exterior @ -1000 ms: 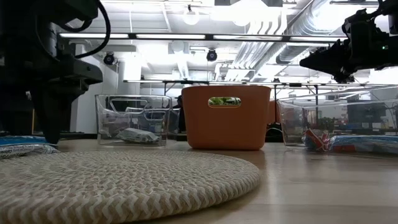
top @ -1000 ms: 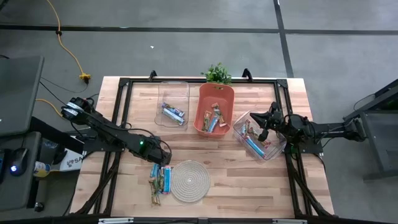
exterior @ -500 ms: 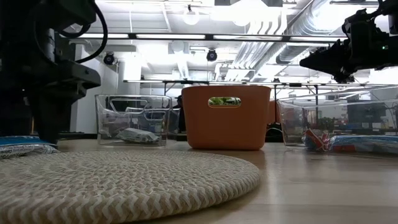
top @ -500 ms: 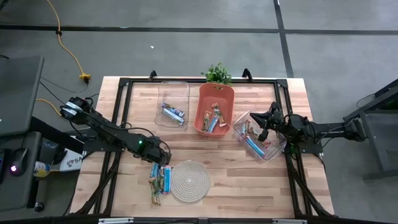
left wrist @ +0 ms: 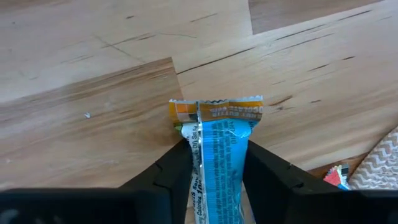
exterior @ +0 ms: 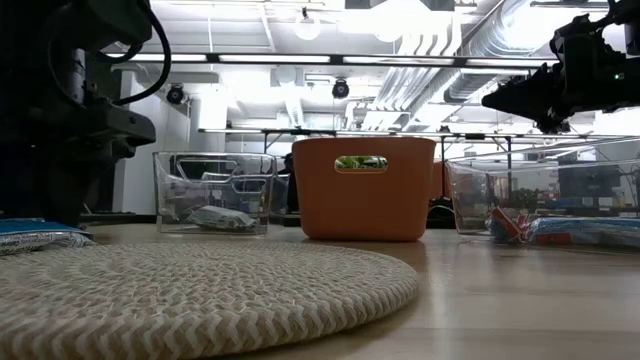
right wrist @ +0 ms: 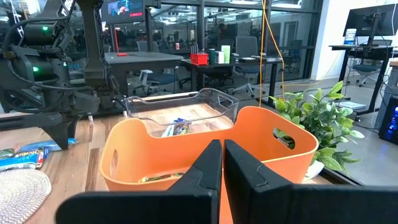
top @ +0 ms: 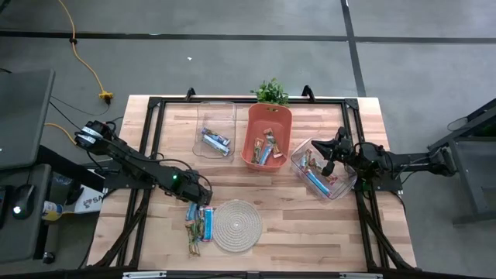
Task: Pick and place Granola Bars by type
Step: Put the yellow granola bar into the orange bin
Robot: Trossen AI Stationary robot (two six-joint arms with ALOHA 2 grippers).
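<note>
My left gripper points down at the near left of the table, closing on a light blue granola bar that lies flat on the wood. More bars lie just nearer, beside the round woven mat. Other bars sit in the far clear bin, the orange bin and the right clear bin. My right gripper waits shut and level over the right clear bin. My left gripper is about to pinch the blue bar by its two long edges between its two fingers, a little back from the orange-striped end. The fingers come from above, pointing down, and lie across the bar. The bar rests flat on the table.
A small potted plant stands at the far edge behind the orange bin. The black frame rails run along the table's sides. Bare wood lies between the mat and the bins.
My left gripper has stayed over the blue bar, and in the low view its dark finger has drawn in sideways, the fingers closing onto the bar. The bar lies where it was. My right arm has kept still.
</note>
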